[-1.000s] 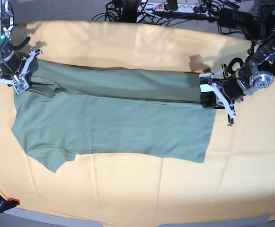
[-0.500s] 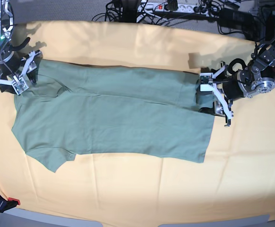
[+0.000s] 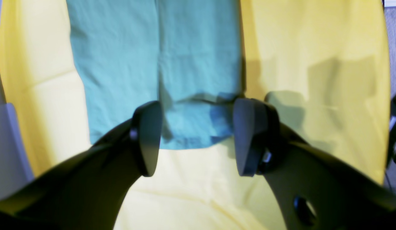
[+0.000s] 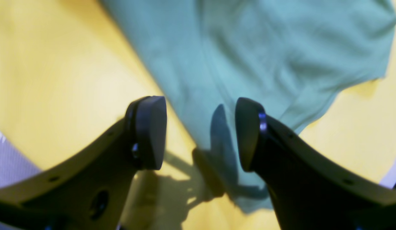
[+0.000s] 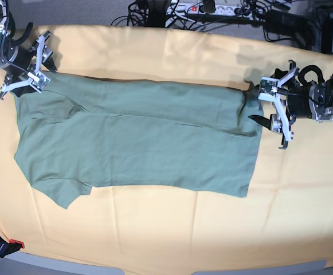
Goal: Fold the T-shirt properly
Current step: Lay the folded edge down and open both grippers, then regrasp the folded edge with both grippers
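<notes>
The sage-green T-shirt (image 5: 137, 143) lies flat on the yellow cloth (image 5: 155, 229), with its far long edge folded over toward the middle. At its left end one short sleeve points toward the near side. My left gripper (image 5: 271, 112) stands open just off the shirt's right end. In the left wrist view the hem of the T-shirt (image 3: 153, 64) lies beneath and between the spread jaws of that gripper (image 3: 198, 137), apart from them. My right gripper (image 5: 26, 69) hovers open at the shirt's far left corner. In the right wrist view this gripper (image 4: 199, 132) holds nothing, and the T-shirt (image 4: 265, 48) is below it.
The yellow cloth covers most of the table and reaches past the shirt on every side. Cables and a power strip (image 5: 212, 11) lie behind the far edge. A red-tipped clamp (image 5: 11, 244) sits at the near left corner.
Both grippers have opened and let go of the shirt's folded edge, then drawn back outward and away from it. The folded strip now lies flat on the shirt.
</notes>
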